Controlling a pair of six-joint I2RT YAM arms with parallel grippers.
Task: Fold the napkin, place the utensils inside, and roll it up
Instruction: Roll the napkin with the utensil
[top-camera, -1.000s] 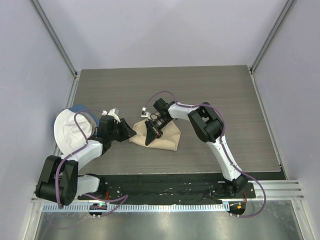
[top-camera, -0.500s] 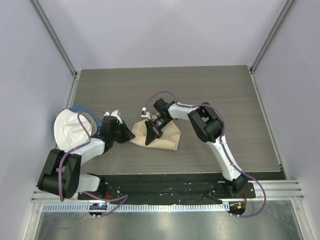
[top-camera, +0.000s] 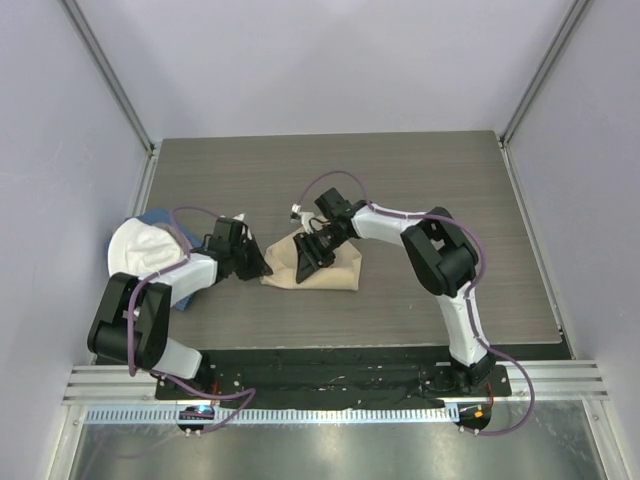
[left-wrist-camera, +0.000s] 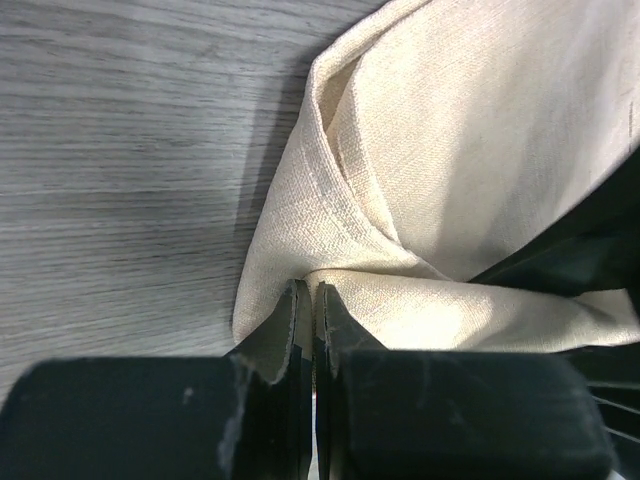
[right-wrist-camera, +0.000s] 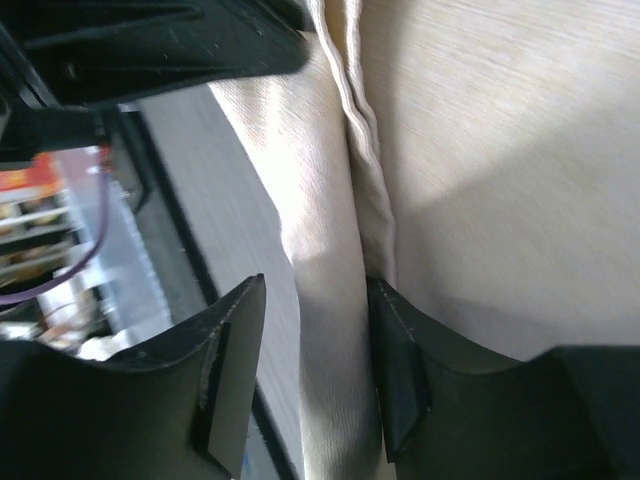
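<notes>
The beige napkin (top-camera: 338, 270) lies folded on the table in front of both arms. It also shows in the left wrist view (left-wrist-camera: 460, 150) and the right wrist view (right-wrist-camera: 480, 150). My left gripper (top-camera: 262, 270) is at its left corner, jaws shut on the cloth's edge (left-wrist-camera: 313, 288). My right gripper (top-camera: 304, 264) rests on the napkin's middle. Its jaws are open (right-wrist-camera: 317, 282) with a raised fold of cloth between them, and the right finger (right-wrist-camera: 400, 360) sits against a hemmed layer. No orange utensils are in view.
A white cloth lies at the table's left edge with a blue cloth (top-camera: 152, 215) under its far side. Grey walls close in the left, right and back. A black strip (top-camera: 330, 360) runs along the near edge.
The right arm has swung its elbow to the right, and its gripper has stayed on the napkin. The napkin looks about as wide as before. The left gripper has come down and shut on the napkin's left corner.
</notes>
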